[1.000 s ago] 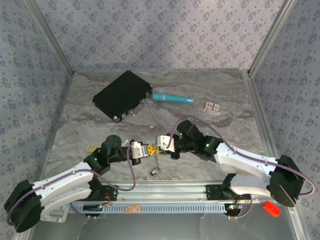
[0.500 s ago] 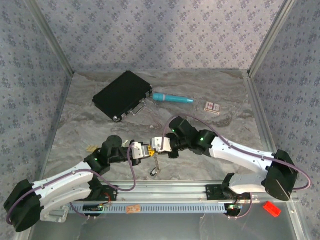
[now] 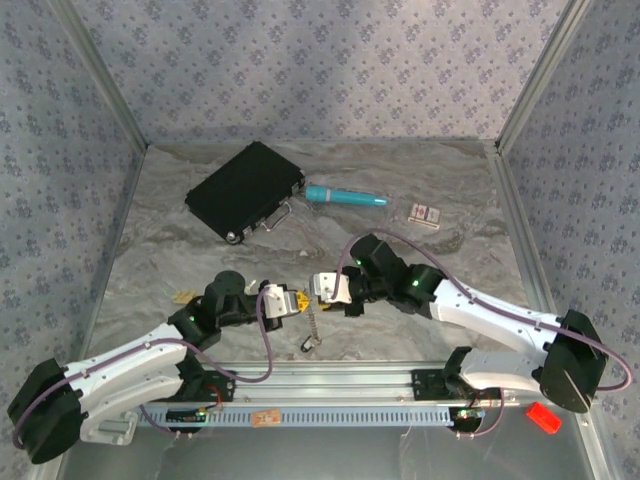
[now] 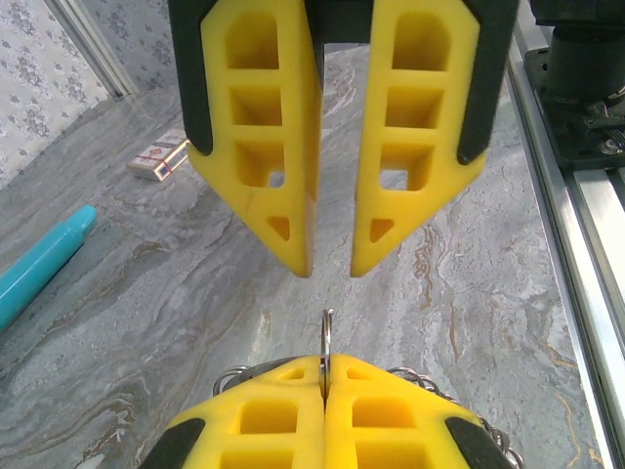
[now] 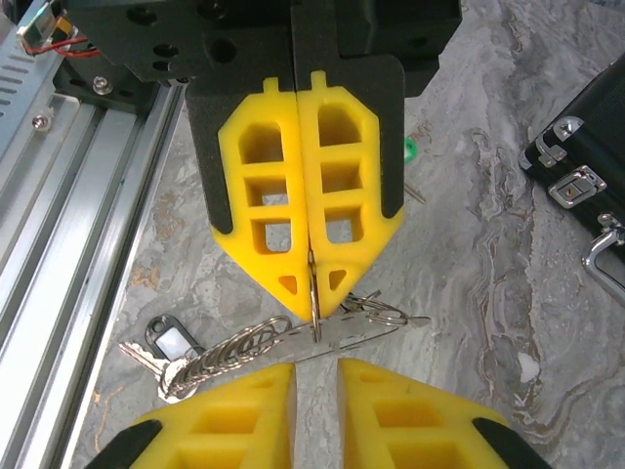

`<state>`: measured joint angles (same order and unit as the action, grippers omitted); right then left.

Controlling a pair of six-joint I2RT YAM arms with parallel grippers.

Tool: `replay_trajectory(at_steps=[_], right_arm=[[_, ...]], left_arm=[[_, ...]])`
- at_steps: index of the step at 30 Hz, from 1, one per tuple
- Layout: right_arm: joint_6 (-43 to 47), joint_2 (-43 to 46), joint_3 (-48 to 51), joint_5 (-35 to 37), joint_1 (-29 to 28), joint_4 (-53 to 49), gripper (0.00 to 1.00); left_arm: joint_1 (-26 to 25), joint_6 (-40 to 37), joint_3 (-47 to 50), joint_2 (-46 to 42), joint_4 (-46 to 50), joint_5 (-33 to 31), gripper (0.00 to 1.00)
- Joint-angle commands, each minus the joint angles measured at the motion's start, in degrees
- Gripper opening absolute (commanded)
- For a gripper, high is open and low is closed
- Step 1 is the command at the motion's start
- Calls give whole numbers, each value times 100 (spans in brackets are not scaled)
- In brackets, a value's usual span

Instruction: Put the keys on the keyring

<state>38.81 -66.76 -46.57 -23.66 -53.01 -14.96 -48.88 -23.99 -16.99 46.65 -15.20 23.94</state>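
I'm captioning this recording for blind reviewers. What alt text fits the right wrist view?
The left gripper, jaws shut, pinches the thin keyring edge-on over the marble table, its chain trailing left toward a dark-headed key. The right gripper faces it from the bottom edge, fingers slightly apart, holding nothing. A black case sits at right.

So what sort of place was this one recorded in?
Probably a lab robot test cell: patterned backdrop walls on metal frame posts, a marble-look tabletop, and the left arm and right arm bolted to an aluminium rail.

Black case (image 3: 244,190), teal pen (image 3: 345,197), small box (image 3: 426,214).
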Motion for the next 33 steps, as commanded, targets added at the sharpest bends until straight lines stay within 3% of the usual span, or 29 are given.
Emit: replay_trajectory(at_steps=[1, 15, 20, 27, 33], right_arm=[[-169, 22, 85, -174, -42, 186, 21], [-128, -358, -115, -265, -101, 206, 21], [-130, -384, -150, -253, -97, 272, 11], [-155, -473, -221, -315, -127, 257, 5], [-178, -531, -265, -302, -156, 244, 14]], left_arm=[[-26, -53, -151, 1, -202, 36, 0], [-28, -44, -155, -9, -215, 49, 0], [-28, -44, -155, -4, -203, 58, 0], [-30, -36, -167, 0, -199, 49, 0], [-28, -29, -165, -25, -176, 23, 0]])
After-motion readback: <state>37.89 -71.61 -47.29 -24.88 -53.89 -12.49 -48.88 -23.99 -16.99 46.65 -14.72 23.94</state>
